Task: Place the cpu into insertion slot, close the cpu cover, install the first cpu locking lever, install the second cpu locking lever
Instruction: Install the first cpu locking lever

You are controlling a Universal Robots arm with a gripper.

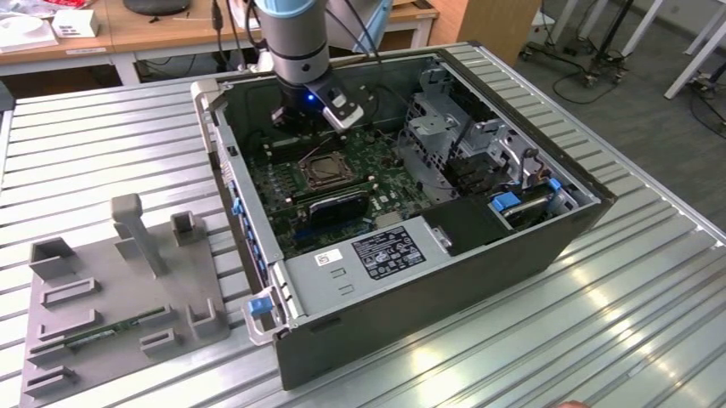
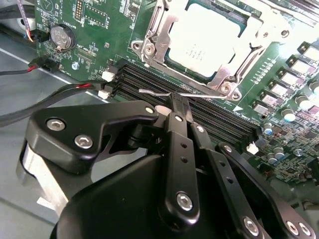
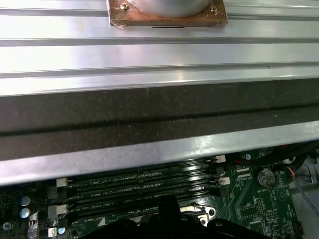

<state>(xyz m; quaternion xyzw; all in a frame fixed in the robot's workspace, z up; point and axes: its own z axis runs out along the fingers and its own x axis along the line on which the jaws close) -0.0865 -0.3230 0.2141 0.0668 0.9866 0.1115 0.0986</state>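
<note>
The cpu (image 2: 204,42) sat in its slot (image 1: 322,172) under the closed cover (image 2: 160,27). The gripper (image 2: 175,99) was clenched empty by the thin locking lever (image 2: 149,92) beside it. That stiff, springy, slippery wire probably wants gripping at its hooked end.

In the exterior view the grey-and-blue robot arm (image 1: 289,34) is cut off by the top edge, and the square silvery-rimmed socket (image 1: 321,170) is too small for you to tell whether it is latched shut. In the second wrist view the black jointed end effector (image 2: 177,105) covers part of the green circuit board (image 2: 124,30), so you cannot see what lies beneath. The small square chip with the pale silvery-grey metal face (image 2: 207,40) and the thin silvery metal frame plate (image 2: 154,35) around it are cut by the picture's edge. In the first wrist view the end effector (image 3: 167,209) hides most of the socket, and the round metal part on a copper-coloured plate (image 3: 167,12) runs off the edge.
</note>
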